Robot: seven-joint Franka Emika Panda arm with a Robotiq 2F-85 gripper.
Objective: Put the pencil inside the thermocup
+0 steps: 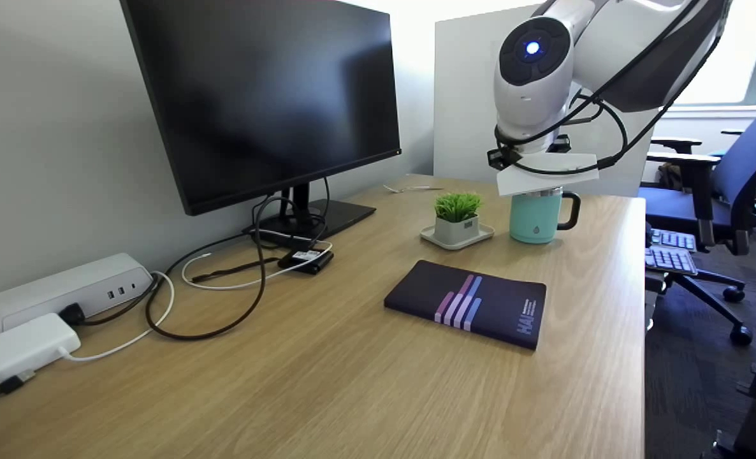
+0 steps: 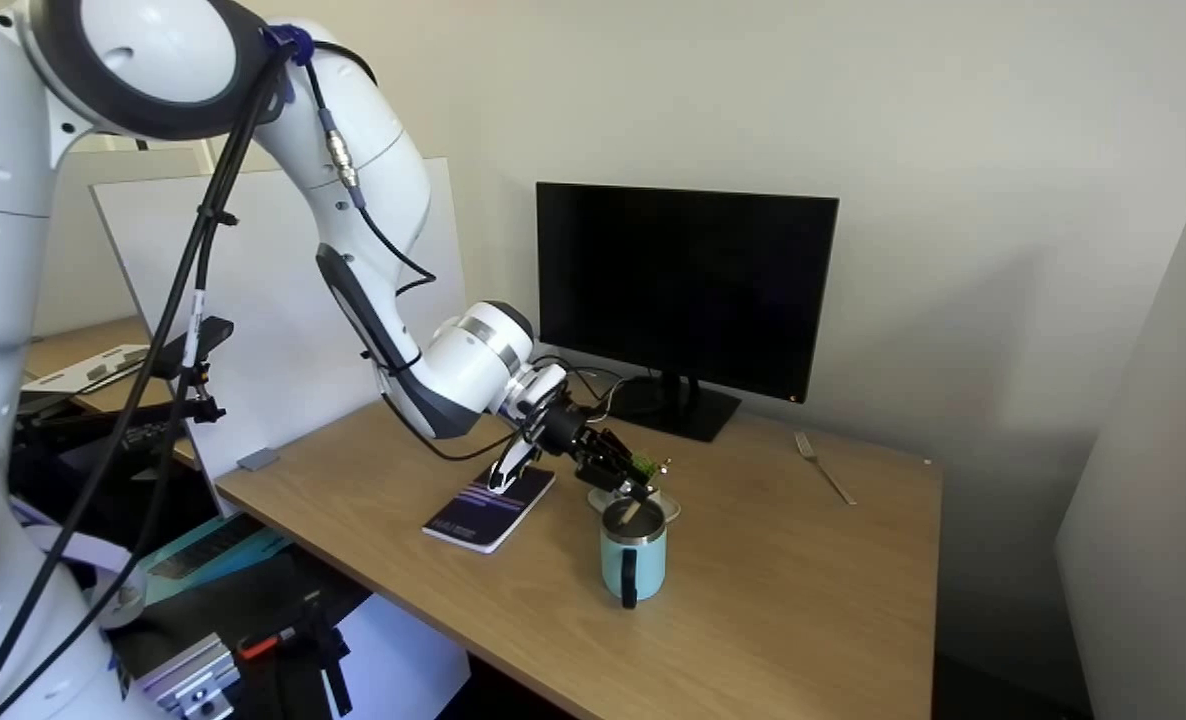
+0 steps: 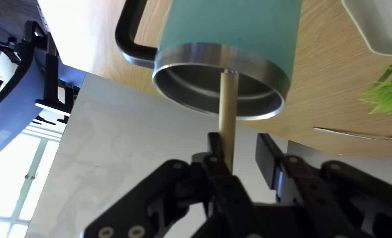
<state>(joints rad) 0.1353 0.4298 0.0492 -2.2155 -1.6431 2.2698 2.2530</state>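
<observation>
The mint-green thermocup stands upright on the desk, its mouth uncovered; it also shows in an exterior view and the wrist view. My gripper is at the cup's mouth, tilted, with its fingers apart. The pale tan pencil lies along the left finger in the wrist view, with a gap to the right finger. Its far end is within the cup's mouth, by the inner wall below the rim. In an exterior view the pencil slants into the mouth below the fingertips. Elsewhere, a white plate hides the fingers.
A small potted plant on a white tray stands close beside the cup. A dark notebook lies nearby. A fork lies farther off. A monitor and loose cables are along the wall. The desk edge is near the cup's handle.
</observation>
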